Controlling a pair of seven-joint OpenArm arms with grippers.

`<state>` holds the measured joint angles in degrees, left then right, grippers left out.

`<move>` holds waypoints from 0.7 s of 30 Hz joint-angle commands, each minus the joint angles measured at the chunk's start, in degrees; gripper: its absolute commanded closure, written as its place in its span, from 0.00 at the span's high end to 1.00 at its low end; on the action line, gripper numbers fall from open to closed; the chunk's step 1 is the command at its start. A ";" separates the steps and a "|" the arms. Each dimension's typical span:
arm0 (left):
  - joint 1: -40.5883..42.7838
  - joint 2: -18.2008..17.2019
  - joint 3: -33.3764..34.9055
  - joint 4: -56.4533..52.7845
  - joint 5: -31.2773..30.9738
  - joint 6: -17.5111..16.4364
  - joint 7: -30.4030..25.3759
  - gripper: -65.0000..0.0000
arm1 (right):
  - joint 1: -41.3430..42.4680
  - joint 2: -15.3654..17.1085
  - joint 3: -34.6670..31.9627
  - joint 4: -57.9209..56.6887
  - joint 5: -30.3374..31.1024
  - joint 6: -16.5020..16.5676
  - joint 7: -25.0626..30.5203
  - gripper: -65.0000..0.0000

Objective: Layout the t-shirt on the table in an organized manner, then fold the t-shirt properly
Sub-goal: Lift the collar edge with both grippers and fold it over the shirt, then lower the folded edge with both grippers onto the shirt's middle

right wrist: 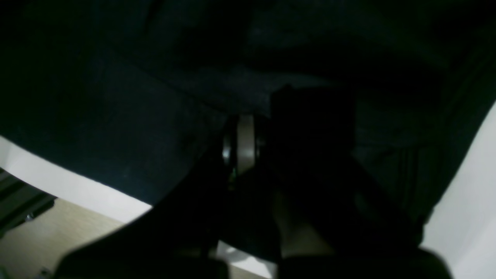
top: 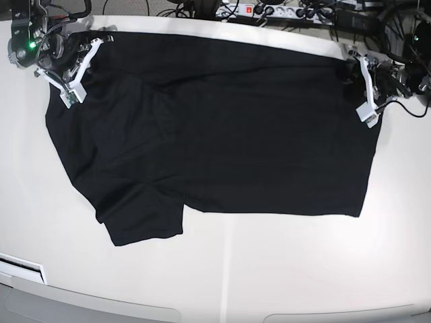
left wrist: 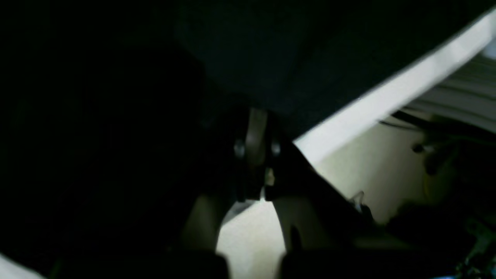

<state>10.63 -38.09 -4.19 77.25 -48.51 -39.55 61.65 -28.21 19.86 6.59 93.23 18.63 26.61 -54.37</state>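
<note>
Creased, soft black fabric t-shirt (top: 262,141) covers the glossy white counter (top: 296,269); both closed black-and-silver pincers, left (top: 368,113) and right (top: 73,94), meet it, grip unclear.

Pale floor (right wrist: 66,224) beyond; dark cables (top: 229,9) along far side.

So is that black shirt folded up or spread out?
Spread out: the shirt covers much of the table, one sleeve sticking out.
</note>
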 commanded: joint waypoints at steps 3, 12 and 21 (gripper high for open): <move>-0.35 -1.11 -0.33 0.55 -5.38 -0.45 0.57 0.00 | -3.39 0.31 -0.17 -1.36 -5.55 -3.74 -8.28 0.00; -1.31 -1.16 -0.33 0.57 -11.13 -0.45 1.55 0.00 | -4.33 0.31 -0.11 -1.36 -8.92 -13.64 -8.26 0.00; -1.46 -1.29 -0.48 0.66 -11.58 -0.45 1.84 0.00 | -4.33 0.28 3.08 -1.36 -12.22 -17.62 -6.71 0.00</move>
<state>9.65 -38.13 -4.19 77.21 -58.85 -39.53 63.90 -31.27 20.16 9.80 93.08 5.91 8.75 -57.58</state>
